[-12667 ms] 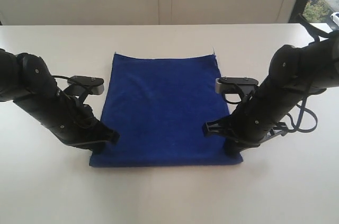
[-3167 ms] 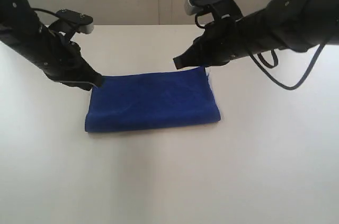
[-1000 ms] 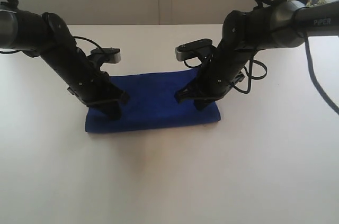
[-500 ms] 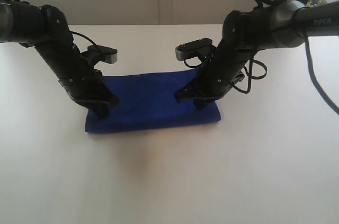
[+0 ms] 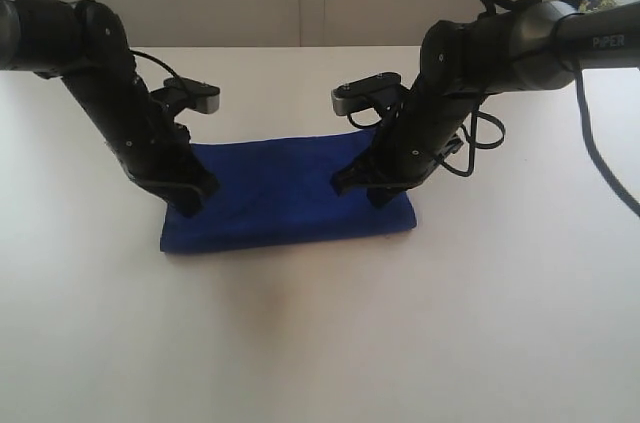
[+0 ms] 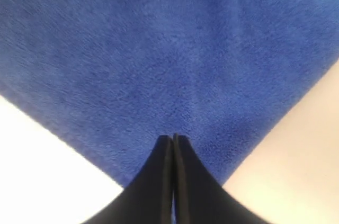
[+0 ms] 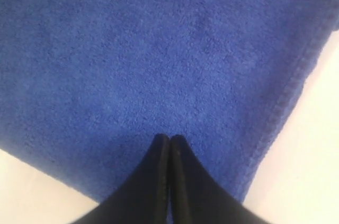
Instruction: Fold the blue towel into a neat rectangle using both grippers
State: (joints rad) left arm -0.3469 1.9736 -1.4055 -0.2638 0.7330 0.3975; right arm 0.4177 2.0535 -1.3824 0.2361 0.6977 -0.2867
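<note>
Where it lies folded, the blue towel (image 5: pixel 285 193) runs left-right.

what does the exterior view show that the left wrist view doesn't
Only the exterior view shows the whole folded blue towel as a flat strip on the white table, both arms, and the right gripper tip-down near its right end. Only the left wrist view shows the left gripper shut, tips together, and the plush pile up close. Both show that gripper over the towel near a corner.
</note>
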